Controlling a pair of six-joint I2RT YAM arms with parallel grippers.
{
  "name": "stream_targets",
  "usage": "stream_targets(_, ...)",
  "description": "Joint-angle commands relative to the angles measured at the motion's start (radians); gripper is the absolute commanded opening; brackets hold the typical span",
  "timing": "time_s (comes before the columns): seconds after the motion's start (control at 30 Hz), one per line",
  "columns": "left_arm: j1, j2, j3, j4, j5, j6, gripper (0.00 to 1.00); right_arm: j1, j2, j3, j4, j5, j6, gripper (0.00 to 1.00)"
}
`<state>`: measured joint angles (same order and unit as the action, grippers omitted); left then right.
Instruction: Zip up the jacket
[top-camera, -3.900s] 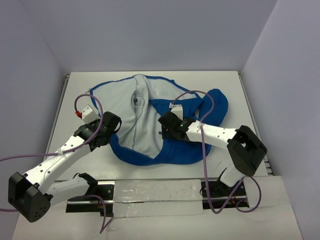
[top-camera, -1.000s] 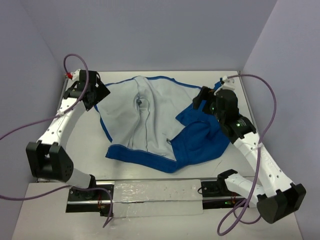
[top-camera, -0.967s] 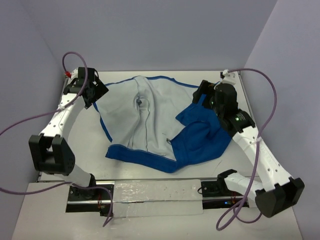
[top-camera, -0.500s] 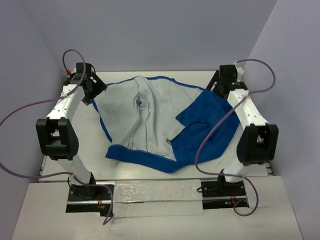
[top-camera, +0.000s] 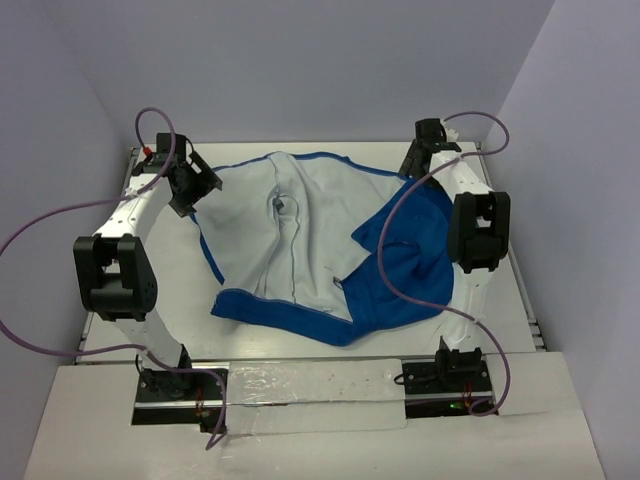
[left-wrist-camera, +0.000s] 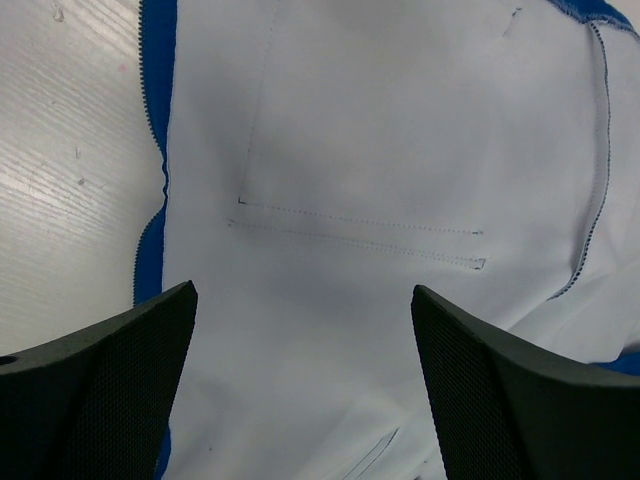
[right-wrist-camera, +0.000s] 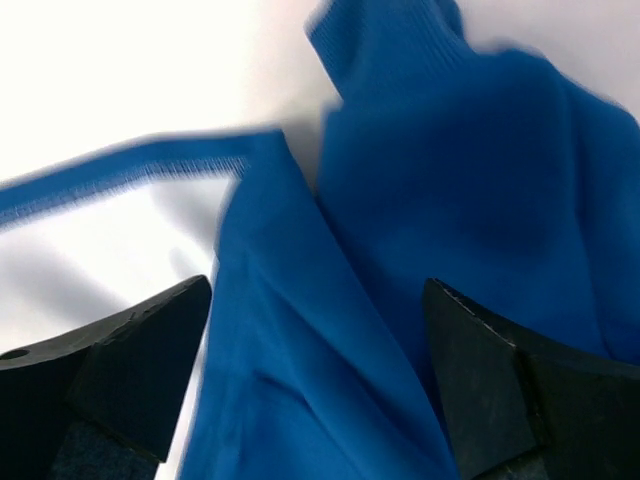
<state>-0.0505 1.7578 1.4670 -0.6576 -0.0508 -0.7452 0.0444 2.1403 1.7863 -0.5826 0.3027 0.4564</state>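
Observation:
The jacket (top-camera: 300, 240) lies spread open on the table, pale lining (top-camera: 250, 230) facing up on the left and a bunched royal-blue part (top-camera: 410, 260) on the right. My left gripper (top-camera: 203, 188) hovers at the jacket's far-left edge. In the left wrist view it (left-wrist-camera: 303, 290) is open over the lining (left-wrist-camera: 400, 120), the toothed blue edge (left-wrist-camera: 155, 120) at its left. My right gripper (top-camera: 412, 165) hangs at the far-right corner. The right wrist view shows it (right-wrist-camera: 318, 285) open above blue folds (right-wrist-camera: 450, 180), holding nothing, with a blurred blue edge strip (right-wrist-camera: 130, 170) at its left.
The white table (top-camera: 160, 280) has raised rails along its left and right sides and walls close behind. A purple cable (top-camera: 392, 270) from the right arm droops over the blue part of the jacket. Both arm bases stand on the near rail (top-camera: 310, 385).
Both arms have swung away from the table's middle to the far corners, the right one folding up steeply. The jacket has kept its shape over the last second.

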Motion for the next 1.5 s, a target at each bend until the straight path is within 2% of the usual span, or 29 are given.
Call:
stream_targets(0.0, 0.0, -0.074, -0.021, 0.051, -0.009, 0.038, 0.93, 0.018, 0.06, 0.064, 0.04, -0.006, -0.007, 0.86)
stream_targets(0.03, 0.0, -0.08, -0.025, 0.053, -0.016, 0.039, 0.93, 0.021, 0.05, 0.042, 0.06, -0.016, -0.004, 0.8)
stream_targets(0.13, 0.0, -0.098, -0.033, 0.058, -0.028, 0.04, 0.93, 0.035, -0.017, -0.021, 0.101, -0.021, 0.012, 0.22)
stream_targets(0.2, 0.0, -0.101, -0.033, 0.058, -0.024, 0.043, 0.93, 0.062, -0.106, -0.032, 0.104, -0.03, 0.019, 0.0)
stream_targets(0.27, 0.0, -0.104, -0.04, 0.064, -0.018, 0.052, 0.91, 0.081, -0.179, -0.035, 0.118, -0.068, 0.019, 0.0)
stream_targets(0.37, 0.0, -0.136, -0.07, 0.104, -0.01, 0.038, 0.89, 0.117, -0.376, -0.052, 0.186, -0.254, 0.045, 0.0)
stream_targets(0.53, 0.0, -0.138, -0.072, 0.123, 0.006, 0.019, 0.89, 0.189, -0.538, -0.02, 0.194, -0.296, 0.038, 0.0)
stream_targets(0.67, 0.0, -0.133, -0.072, 0.116, 0.011, 0.015, 0.89, 0.215, -0.569, 0.008, 0.168, -0.298, 0.033, 0.0)
stream_targets(0.8, 0.0, -0.136, -0.082, 0.124, 0.026, 0.013, 0.89, 0.219, -0.597, -0.033, 0.211, -0.295, 0.053, 0.0)
stream_targets(0.93, 0.0, -0.12, -0.077, 0.123, 0.046, 0.004, 0.89, 0.181, -0.454, 0.031, 0.23, -0.216, 0.06, 0.0)
stream_targets(0.97, 0.0, -0.117, -0.076, 0.12, 0.056, 0.004, 0.89, 0.175, -0.408, 0.064, 0.216, -0.192, 0.055, 0.07)
stream_targets(1.07, 0.0, -0.115, -0.068, 0.117, 0.062, 0.006, 0.9, 0.143, -0.179, 0.286, 0.118, -0.162, 0.035, 0.56)
stream_targets(1.13, 0.0, -0.111, -0.056, 0.099, 0.058, 0.014, 0.9, 0.14, -0.009, 0.545, -0.056, -0.175, 0.015, 0.81)
stream_targets(1.17, 0.0, -0.11, -0.05, 0.09, 0.057, 0.017, 0.91, 0.14, 0.037, 0.627, -0.121, -0.179, 0.009, 0.86)
stream_targets(1.23, 0.0, -0.11, -0.04, 0.073, 0.037, 0.024, 0.92, 0.154, 0.048, 0.653, -0.152, -0.184, -0.01, 0.92)
stream_targets(1.3, 0.0, -0.113, -0.054, 0.071, 0.016, 0.02, 0.92, 0.181, -0.057, 0.435, -0.061, -0.16, -0.043, 0.98)
stream_targets(1.37, 0.0, -0.113, -0.078, 0.076, 0.037, 0.01, 0.92, 0.226, -0.166, 0.289, 0.015, -0.086, -0.093, 0.98)
stream_targets(1.43, 0.0, -0.115, -0.106, 0.087, 0.042, -0.001, 0.93, 0.287, -0.193, 0.242, 0.029, -0.058, -0.154, 0.98)
stream_targets(1.47, 0.0, -0.116, -0.134, 0.098, 0.064, -0.014, 0.92, 0.363, -0.186, 0.242, -0.007, -0.031, -0.2, 0.98)
